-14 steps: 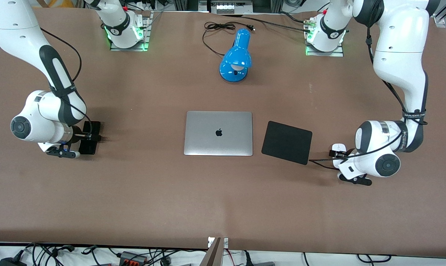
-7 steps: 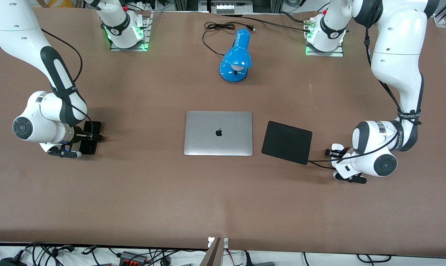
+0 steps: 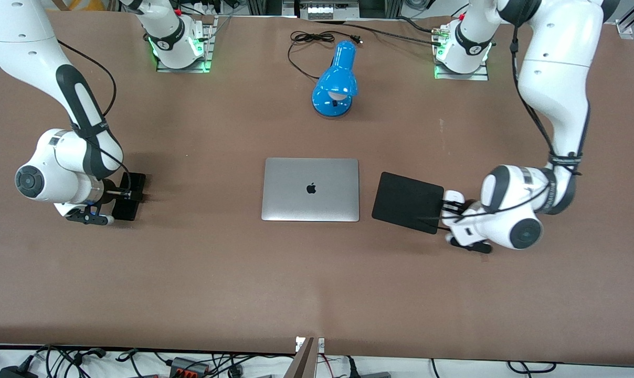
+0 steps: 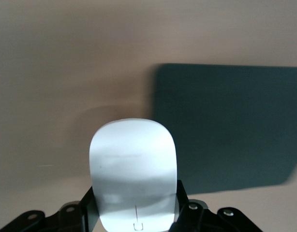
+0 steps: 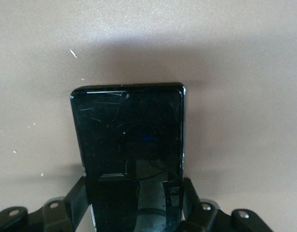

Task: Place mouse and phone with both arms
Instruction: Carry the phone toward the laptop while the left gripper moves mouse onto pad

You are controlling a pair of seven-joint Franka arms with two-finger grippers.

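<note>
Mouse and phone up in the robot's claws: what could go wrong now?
The left tool pinches only the mouse's sides, so it might slip or tip before it is well over the mouse pad. The right tool also clamps just the sides of the glossy phone, which could slide out.

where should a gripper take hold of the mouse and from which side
By its two long sides around the middle, coming from above, as the left gripper holds it now. The mouse is a flat rounded oval, narrow enough across to fit between the fingers, while its smooth domed top offers no edge.
</note>
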